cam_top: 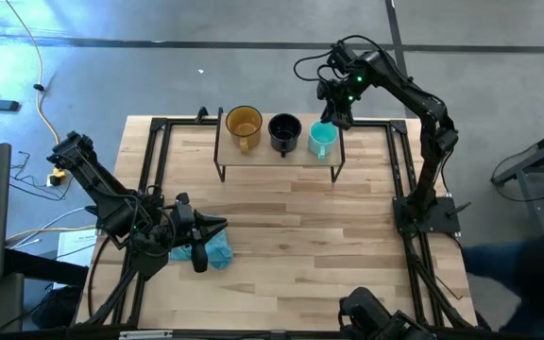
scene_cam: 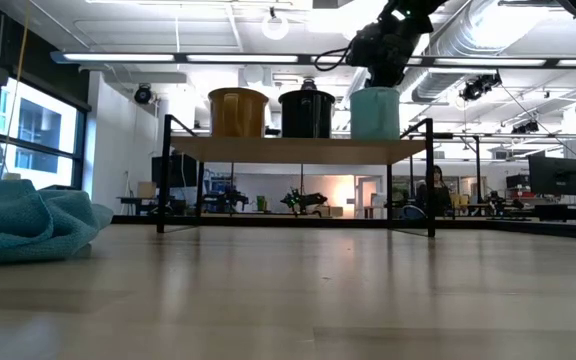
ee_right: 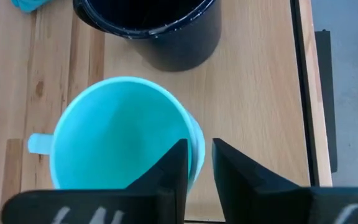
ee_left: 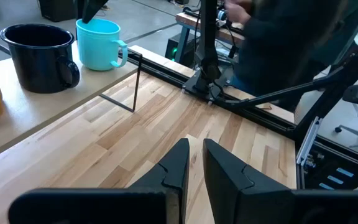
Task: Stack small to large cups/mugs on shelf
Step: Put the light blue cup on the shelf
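Note:
The shelf (cam_top: 258, 156) stands at the table's far middle. On it, from left to right, sit the amber mug (cam_top: 244, 123), the black mug (cam_top: 284, 130) and the teal mug (cam_top: 321, 139), each upright on its base. My right gripper (cam_top: 334, 117) is at the teal mug's far right rim, shut on it; it also shows in its own wrist view (ee_right: 199, 152). My left gripper (cam_top: 217, 227) hovers shut and empty at the near left, beside the blue cloth (cam_top: 217, 253). My right gripper has the teal mug's rim (ee_right: 197, 134) between its fingers, on the side roughly opposite the handle (ee_right: 37, 144). One finger (ee_right: 178, 163) is inside the mug and one (ee_right: 225, 163) outside. The fingers come from above, pointing down. The mug stands upright on the shelf (scene_cam: 298, 150).
The black mug (ee_right: 166, 37) stands close beside the teal one. The blue cloth (scene_cam: 23, 225) lies on the tabletop at the near left. Black rails (cam_top: 404, 170) run along the table's sides. A person (ee_left: 278, 37) shows beyond the table's right side.

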`<move>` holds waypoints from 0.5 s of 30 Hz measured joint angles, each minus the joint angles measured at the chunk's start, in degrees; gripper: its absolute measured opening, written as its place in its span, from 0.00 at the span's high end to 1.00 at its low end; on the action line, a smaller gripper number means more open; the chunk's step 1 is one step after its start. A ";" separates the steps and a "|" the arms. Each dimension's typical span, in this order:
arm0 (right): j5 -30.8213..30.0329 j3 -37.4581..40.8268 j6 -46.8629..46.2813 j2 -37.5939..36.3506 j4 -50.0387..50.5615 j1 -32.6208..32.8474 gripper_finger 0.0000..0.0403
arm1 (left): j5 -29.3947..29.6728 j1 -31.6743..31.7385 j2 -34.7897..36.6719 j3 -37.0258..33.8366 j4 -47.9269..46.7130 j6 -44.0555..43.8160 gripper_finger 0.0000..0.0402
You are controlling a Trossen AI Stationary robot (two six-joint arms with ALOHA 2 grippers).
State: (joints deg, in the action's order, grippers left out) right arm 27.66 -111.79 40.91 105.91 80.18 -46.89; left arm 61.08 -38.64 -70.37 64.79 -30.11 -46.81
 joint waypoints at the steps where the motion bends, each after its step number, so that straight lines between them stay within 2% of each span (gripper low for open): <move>1: 0.00 0.00 0.01 0.00 -0.23 0.00 0.84 | 0.00 0.00 0.00 0.00 0.00 -0.02 0.91; 15: -0.07 0.00 0.55 0.00 -1.74 0.00 0.85 | -0.02 -0.02 0.00 0.00 0.00 -0.11 0.91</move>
State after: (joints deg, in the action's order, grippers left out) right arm 27.59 -111.79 41.45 105.91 78.44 -46.89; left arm 61.06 -38.65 -70.37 64.79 -30.11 -46.92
